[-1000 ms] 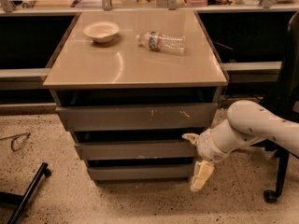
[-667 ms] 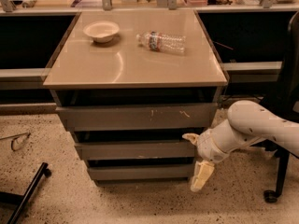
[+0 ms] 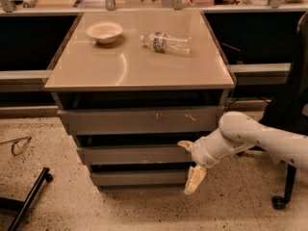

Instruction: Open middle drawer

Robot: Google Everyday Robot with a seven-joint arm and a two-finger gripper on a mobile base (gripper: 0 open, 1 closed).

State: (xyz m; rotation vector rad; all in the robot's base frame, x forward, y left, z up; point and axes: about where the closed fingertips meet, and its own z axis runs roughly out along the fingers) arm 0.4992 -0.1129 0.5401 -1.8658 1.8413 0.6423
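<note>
The middle drawer [image 3: 130,155] is a plain grey front between the taller scratched top front [image 3: 139,120] and the narrow bottom front [image 3: 137,177] of a small cabinet. Each front sits a little further back than the one above. My gripper [image 3: 190,163] is on a white arm coming in from the right, at the right end of the middle drawer front. Its two cream fingers are spread apart: the upper fingertip [image 3: 184,145] is at the drawer's top right corner, and the lower one [image 3: 195,179] hangs down by the bottom front. It holds nothing.
A white bowl [image 3: 104,32] and a plastic bottle [image 3: 167,43] lying on its side are on the cabinet's tan top [image 3: 130,66]. An office chair base [image 3: 284,191] stands at the right. Glasses [image 3: 18,146] and a black bar [image 3: 29,196] lie on the floor at the left.
</note>
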